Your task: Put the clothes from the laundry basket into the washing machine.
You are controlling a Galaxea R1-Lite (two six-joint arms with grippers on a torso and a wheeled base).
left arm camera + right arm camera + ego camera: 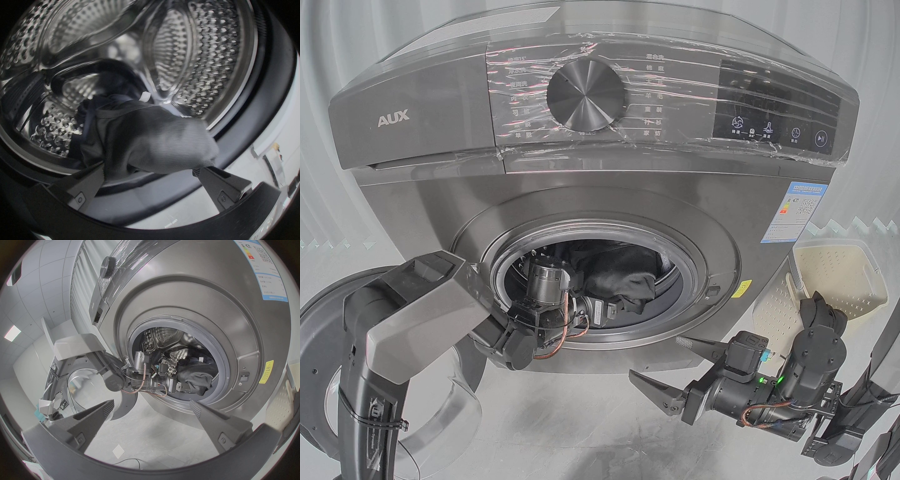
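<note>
A dark, crumpled garment [619, 275] lies bunched at the mouth of the perforated steel drum [200, 56] of the grey front-loading washing machine [425, 206], whose round door [325, 350] hangs wide open, and the cream perforated laundry basket [844, 275] stands just beside it.

The brushed dark-grey metal washing machine [425, 200] is marked on its front by a blue-and-white label [794, 212] and a yellow sticker [741, 288]. Its silver steel drum [203, 47] is patterned with dimples and holes. A plain charcoal-black cloth garment [619, 275] is seen inside the machine, and a cream perforated plastic laundry basket [850, 275] beside it.
</note>
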